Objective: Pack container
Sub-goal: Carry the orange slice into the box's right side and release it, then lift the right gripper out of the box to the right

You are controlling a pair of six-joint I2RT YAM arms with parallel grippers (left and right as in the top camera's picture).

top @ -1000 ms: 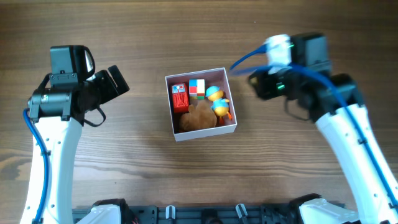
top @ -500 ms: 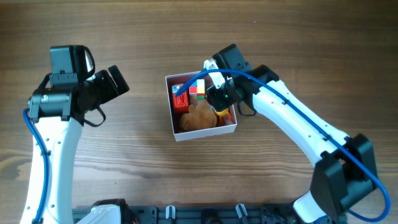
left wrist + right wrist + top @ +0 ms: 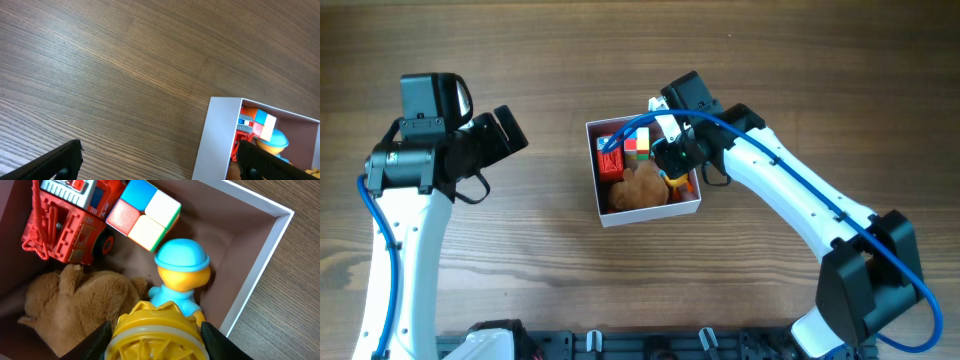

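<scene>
Yellow wheel (image 3: 156,332) gripped, container (image 3: 261,262) wall beside — crowded

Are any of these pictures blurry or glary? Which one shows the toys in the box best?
Overhead view: evenly lit, no glare, but the toys in the container look tiny. Left wrist view: the table grain is crisp, container cropped at the corner. Right wrist view: best, with the colour cube and blue-capped figure large and sharp.

No text, label, brand, number or sign can be read on anything in any of the three views.
</scene>
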